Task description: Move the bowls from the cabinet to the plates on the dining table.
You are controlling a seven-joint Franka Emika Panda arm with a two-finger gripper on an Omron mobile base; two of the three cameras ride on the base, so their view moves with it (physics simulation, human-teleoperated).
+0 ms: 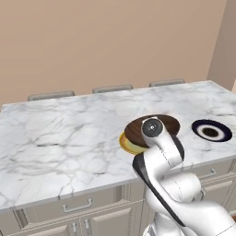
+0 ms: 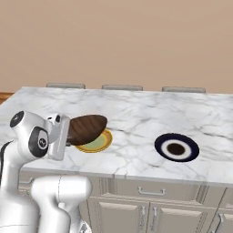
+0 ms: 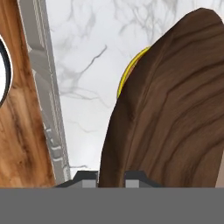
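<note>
A white robot arm is reaching over the near edge of the marble dining table, its gripper clenched on the rim of a wide brown wooden bowl. The bowl is hanging tilted, just above the yellow plate near the table's front edge. Well along that edge toward the right corner, a white plate with a dark rim is lying bare.

The risk now, by the look of it, is the tilt: let go at this angle, the bowl could be landing on its edge, rocking off the yellow plate or sliding toward the table's front edge. The grip on the thin rim also seems slight.

Three grey chair backs are lining the far edge, well apart from the work. Nothing is standing between bowl and plate; drawers with metal handles are running below the tabletop.
</note>
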